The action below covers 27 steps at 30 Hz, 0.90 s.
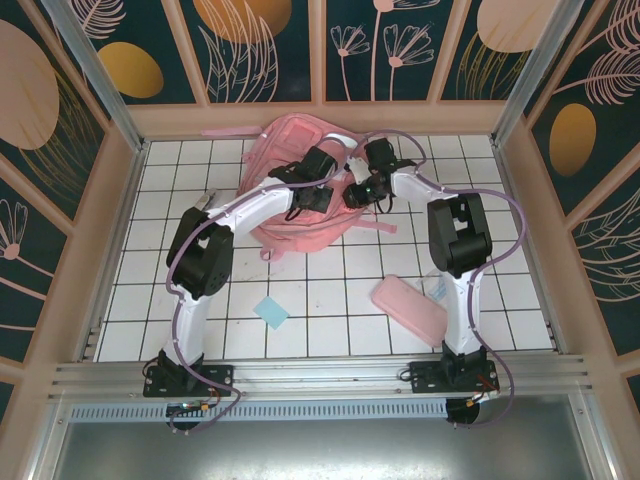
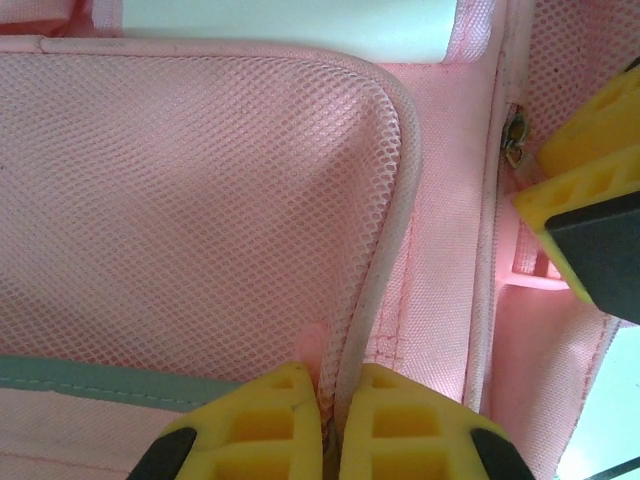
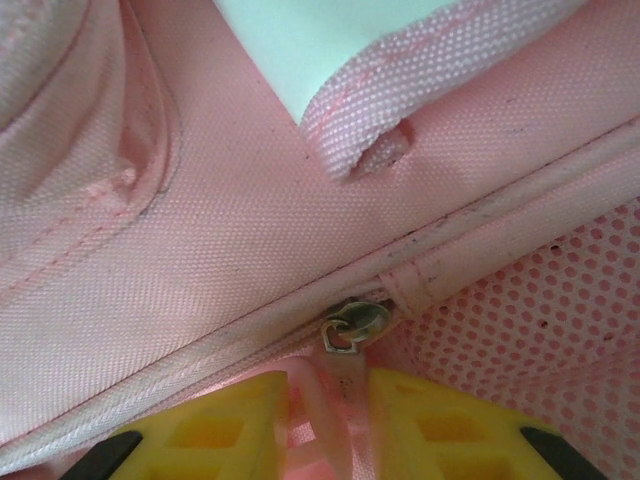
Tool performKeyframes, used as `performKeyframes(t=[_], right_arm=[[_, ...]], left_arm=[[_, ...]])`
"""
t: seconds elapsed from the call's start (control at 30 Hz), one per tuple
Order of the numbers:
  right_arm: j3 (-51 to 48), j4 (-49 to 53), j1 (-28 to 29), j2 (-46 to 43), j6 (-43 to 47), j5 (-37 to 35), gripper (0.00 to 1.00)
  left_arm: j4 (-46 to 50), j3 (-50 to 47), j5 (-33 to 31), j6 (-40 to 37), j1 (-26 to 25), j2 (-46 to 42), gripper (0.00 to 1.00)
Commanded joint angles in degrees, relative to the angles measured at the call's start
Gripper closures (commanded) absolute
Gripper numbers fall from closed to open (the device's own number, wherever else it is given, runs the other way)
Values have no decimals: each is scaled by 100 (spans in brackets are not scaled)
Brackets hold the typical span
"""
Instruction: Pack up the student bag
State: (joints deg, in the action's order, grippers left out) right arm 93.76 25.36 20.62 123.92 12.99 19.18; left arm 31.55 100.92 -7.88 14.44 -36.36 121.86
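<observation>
The student bag [image 1: 290,135], a large pink backpack, lies at the back middle of the tiled table, with both arms reaching over it. My left gripper [image 2: 342,420] is shut on the piped edge of a pink mesh pocket [image 2: 200,200] of the bag. From above, the left gripper [image 1: 312,198] sits on the bag's middle. My right gripper [image 3: 330,420] is just beside it at a metal zip slider [image 3: 352,325]. Its yellow jaws stand slightly apart, with the slider's translucent pink pull tab [image 3: 345,385] lying loosely between them. The right fingers [image 2: 590,190] appear in the left wrist view.
A flat pink pencil case [image 1: 408,306] lies on the tiles at the near right, beside the right arm's base. A small blue paper square [image 1: 270,312] lies near the front middle. Wooden walls and metal posts enclose the table.
</observation>
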Motion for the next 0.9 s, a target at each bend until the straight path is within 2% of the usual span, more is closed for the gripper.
performKeyframes(t=[0.0,0.13,0.2,0.4,0.6,0.7,0.87], right_arm=[[-174,-227,-87,35,-124,106,72],[41,261,-181,-249,-52,1181,66],[-22,326,-190,-424,18,1326,65],[-329,30,-201,-647,99,139,65],[-281,-44,32,-457,150,200,65],[-526,-207,228,-473,160,37,64],[-974,-581,302,-550,-112,188,64]], left_arm=[[-60,32,235,103,-18,-453,100],[67,-87,-82,15,-3,-487,100],[90,-218,-175,-46,-4,-526,100],[102,-759,-123,-533,-3,-833,100],[77,-989,-137,-677,-3,-990,100],[68,-975,-161,-677,-8,-1011,100],[60,-956,-172,-697,-5,-994,100]])
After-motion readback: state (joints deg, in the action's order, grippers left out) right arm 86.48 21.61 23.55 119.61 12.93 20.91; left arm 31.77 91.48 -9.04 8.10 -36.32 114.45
